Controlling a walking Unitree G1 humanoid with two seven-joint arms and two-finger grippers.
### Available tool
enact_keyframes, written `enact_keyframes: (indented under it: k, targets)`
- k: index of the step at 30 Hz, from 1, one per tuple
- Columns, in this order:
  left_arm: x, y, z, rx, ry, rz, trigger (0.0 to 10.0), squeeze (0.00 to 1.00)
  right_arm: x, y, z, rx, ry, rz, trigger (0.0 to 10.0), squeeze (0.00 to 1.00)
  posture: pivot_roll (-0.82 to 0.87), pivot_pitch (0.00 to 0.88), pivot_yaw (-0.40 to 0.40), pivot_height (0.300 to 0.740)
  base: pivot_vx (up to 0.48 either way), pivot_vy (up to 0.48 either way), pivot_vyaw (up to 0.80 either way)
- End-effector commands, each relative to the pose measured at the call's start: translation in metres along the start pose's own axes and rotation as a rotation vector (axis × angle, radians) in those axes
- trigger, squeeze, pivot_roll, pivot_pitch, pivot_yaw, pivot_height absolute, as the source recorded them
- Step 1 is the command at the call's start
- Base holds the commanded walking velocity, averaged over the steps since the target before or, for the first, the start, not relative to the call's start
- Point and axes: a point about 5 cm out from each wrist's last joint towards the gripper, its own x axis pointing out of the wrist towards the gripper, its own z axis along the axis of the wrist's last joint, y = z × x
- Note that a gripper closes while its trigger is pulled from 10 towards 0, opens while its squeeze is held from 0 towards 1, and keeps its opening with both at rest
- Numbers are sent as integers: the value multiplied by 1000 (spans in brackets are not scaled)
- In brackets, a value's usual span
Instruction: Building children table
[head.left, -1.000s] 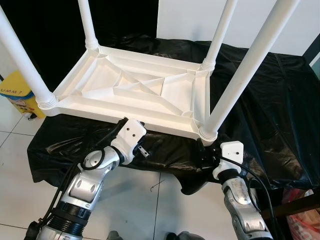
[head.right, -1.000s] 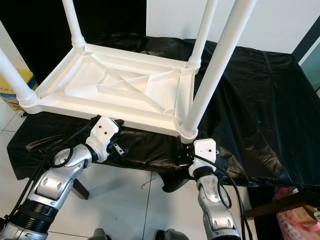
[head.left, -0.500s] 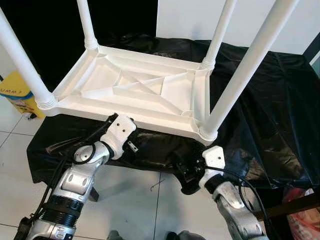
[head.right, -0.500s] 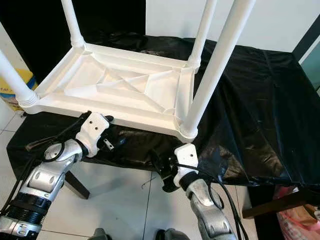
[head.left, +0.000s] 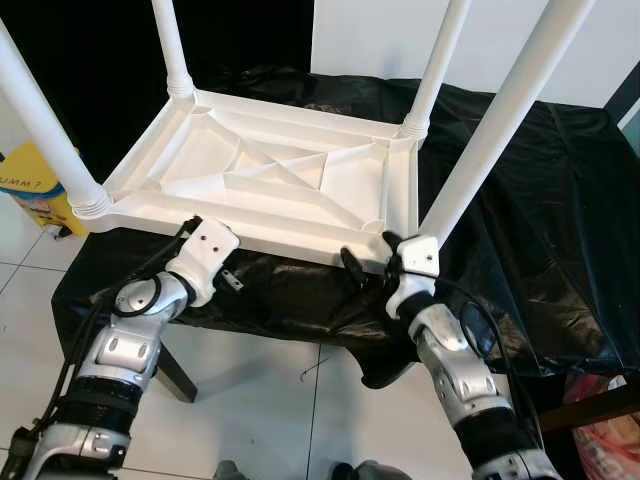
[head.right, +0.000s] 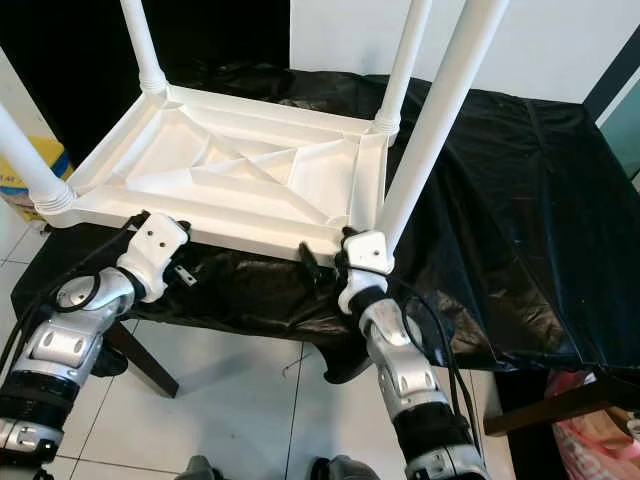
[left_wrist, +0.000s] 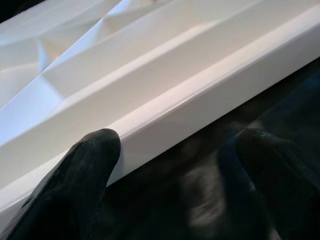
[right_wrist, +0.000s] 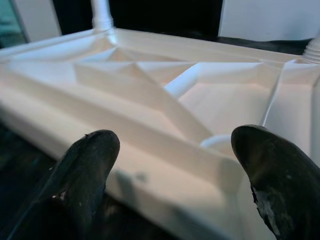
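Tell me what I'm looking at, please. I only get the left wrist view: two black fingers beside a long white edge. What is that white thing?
Observer: It is a white children's table lying upside down on a black cloth, with four legs pointing up.
Operator: Is the other arm doing anything?
Observer: Yes. The right tool is at the same near edge, open, close to the corner where the near right leg stands.
Operator: Is anything else around?
Observer: A yellow bin sits on the tiled floor, off to the robot's left of the table.
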Motion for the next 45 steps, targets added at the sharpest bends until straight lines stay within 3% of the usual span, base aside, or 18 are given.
enact_keyframes:
  k: [1, 5, 9, 13, 17, 19, 22, 27, 29, 38, 41, 44, 45]
  targets:
    - [1, 5, -5, 42, 28, 59, 10000, 0, 0, -12, 0, -1, -8, -89, 10000, 0, 59, 104, -92, 740, 0, 0, 0]
    - [8, 11, -6, 86, 48, 59, 10000, 0, 1, -24, 2, -9, -30, -184, 10000, 0, 55, 99, -87, 740, 0, 0, 0]
    - [23, 11, 1, 136, 46, 38, 10000, 0, -9, -50, 0, -63, -28, -338, 10000, 0, 45, 90, -80, 740, 0, 0, 0]
    - [26, 10, 3, 140, 35, 27, 10000, 0, -10, -55, 0, -70, -33, -362, 10000, 0, 45, 90, -80, 740, 0, 0, 0]
    - [48, -5, 20, 179, -24, -39, 10000, 0, -28, -98, 4, -135, -41, -531, 10000, 0, 18, 78, -59, 740, 0, 0, 0]
    - [48, -5, 20, 179, -24, -39, 10000, 0, -28, -98, 4, -135, -41, -531, 10000, 0, 18, 78, -59, 740, 0, 0, 0]
    - [63, -17, 34, 191, -72, -87, 10000, 0, -40, -124, 8, -182, -43, -620, 10000, 0, 4, 74, -52, 740, 0, 0, 0]
    - [77, -31, 47, 186, -115, -121, 10000, 0, -49, -141, 13, -216, -48, -680, 10000, 0, -9, 77, -50, 740, 0, 0, 0]
    - [86, -43, 61, 181, -161, -154, 10000, 0, -56, -150, 16, -237, -52, -722, 10000, 0, -13, 81, -49, 740, 0, 0, 0]
    - [95, -63, 77, 143, -246, -216, 10000, 0, -60, -154, 15, -254, -56, -746, 10000, 0, -13, 86, -53, 740, 0, 0, 0]
    - [92, -64, 80, 107, -274, -235, 10000, 0, -57, -148, 14, -261, -53, -706, 10000, 0, -11, 90, -53, 740, 0, 0, 0]
    - [72, -69, 79, -28, -358, -315, 10000, 0, -44, -123, 8, -242, -43, -585, 10000, 0, 15, 97, -60, 740, 0, 0, 0]
    - [72, -69, 79, -28, -358, -315, 10000, 0, -44, -123, 8, -242, -43, -585, 10000, 0, 15, 97, -60, 740, 0, 0, 0]
